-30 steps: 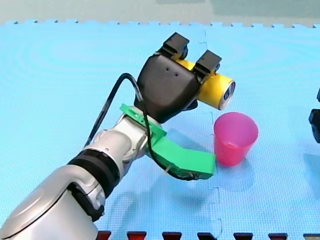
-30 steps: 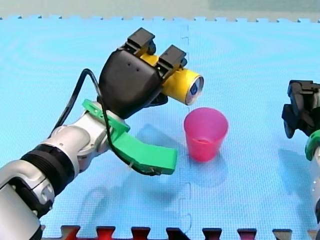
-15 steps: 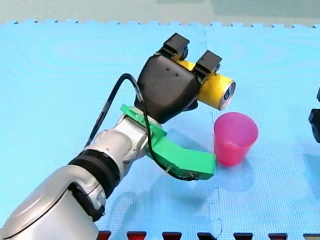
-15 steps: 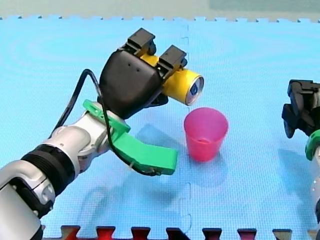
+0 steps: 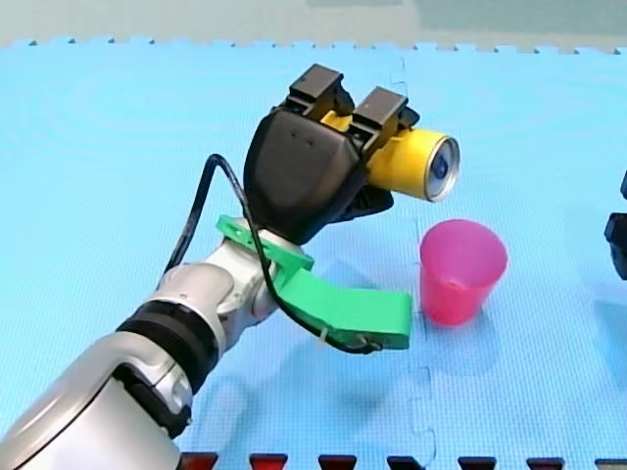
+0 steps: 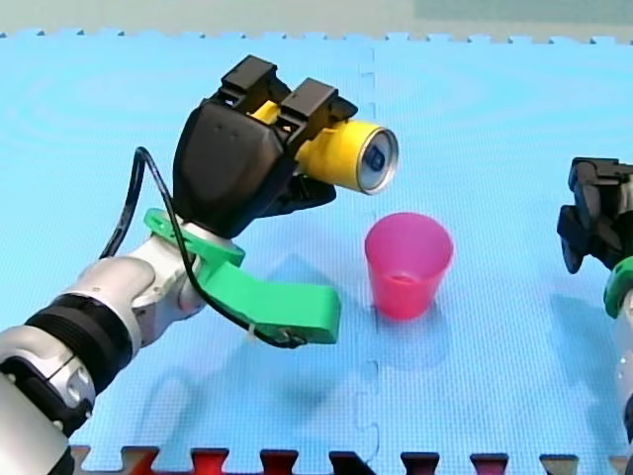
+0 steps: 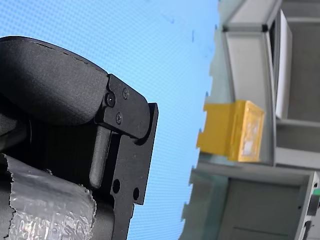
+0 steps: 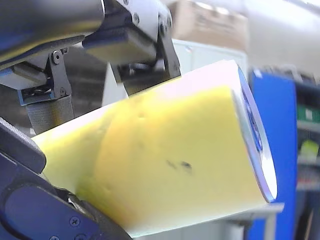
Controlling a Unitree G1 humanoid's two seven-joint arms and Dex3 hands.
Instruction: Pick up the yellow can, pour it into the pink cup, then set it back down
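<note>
The left hand grips the yellow can in the air, above and left of the pink cup, its long axis near level and its silver-rimmed, blue-centred end facing right, while the right hand sits at the blue foam mat's right edge, its grip impossible to tell.

A pink cup stands upright on the blue foam mat.

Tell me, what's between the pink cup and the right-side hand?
Only bare blue mat lies between pink cup and right hand, in the second head view. The left hand holds the yellow can aloft.
</note>
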